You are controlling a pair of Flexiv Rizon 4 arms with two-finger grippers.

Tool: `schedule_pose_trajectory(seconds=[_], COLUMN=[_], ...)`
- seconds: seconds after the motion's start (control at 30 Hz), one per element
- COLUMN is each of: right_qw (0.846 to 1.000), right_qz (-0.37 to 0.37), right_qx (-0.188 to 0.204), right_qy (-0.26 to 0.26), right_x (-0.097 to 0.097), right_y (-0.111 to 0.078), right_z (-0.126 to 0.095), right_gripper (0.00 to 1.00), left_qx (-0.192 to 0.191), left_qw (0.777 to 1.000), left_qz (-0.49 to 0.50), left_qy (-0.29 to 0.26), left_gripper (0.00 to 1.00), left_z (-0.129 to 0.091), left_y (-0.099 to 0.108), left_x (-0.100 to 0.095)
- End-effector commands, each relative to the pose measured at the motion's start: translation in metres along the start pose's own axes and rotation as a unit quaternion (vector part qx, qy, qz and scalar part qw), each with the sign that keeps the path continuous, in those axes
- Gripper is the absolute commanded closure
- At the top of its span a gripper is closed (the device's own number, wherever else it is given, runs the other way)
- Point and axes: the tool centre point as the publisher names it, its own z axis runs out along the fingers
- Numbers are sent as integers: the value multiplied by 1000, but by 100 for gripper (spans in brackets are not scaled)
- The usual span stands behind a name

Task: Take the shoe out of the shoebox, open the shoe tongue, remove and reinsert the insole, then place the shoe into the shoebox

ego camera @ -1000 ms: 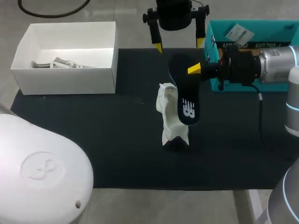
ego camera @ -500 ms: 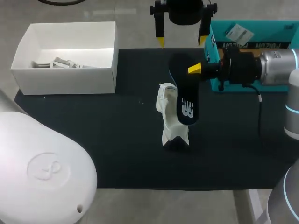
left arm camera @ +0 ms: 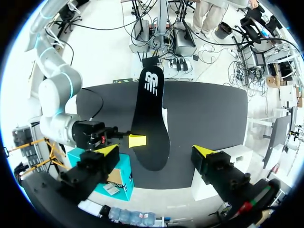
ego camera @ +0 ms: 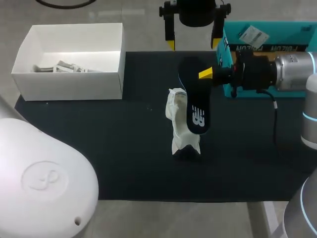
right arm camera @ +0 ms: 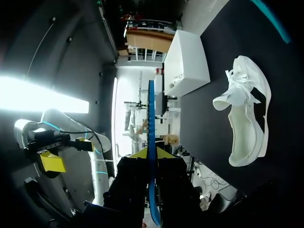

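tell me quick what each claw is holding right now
left claw: open, empty
right claw: closed on the insole

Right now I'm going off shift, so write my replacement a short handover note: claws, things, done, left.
Right claw: shut on the insole, held in the air over the shoe.
Left claw: open, empty, above the black mat's far edge.
Shoe lies on the mat; white box stands at its far left corner.
Done: shoe out of the box, insole out.
Left: put the insole back in, then the shoe into the box.
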Motion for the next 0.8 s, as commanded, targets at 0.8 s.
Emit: schedule_pose_trajectory(seconds=[0.8], right_qw=[1000], right_qz=[3], right_qx=[-2], right_qy=[-17], right_x=[6], right_y=[-7], right_z=[-16], right_gripper=[100], left_qx=[-3], left_qw=[782], left_qz=[-54], left_qy=[-621], left_gripper=[0], left_z=[-40], left_y=[-3], left_x=[41])
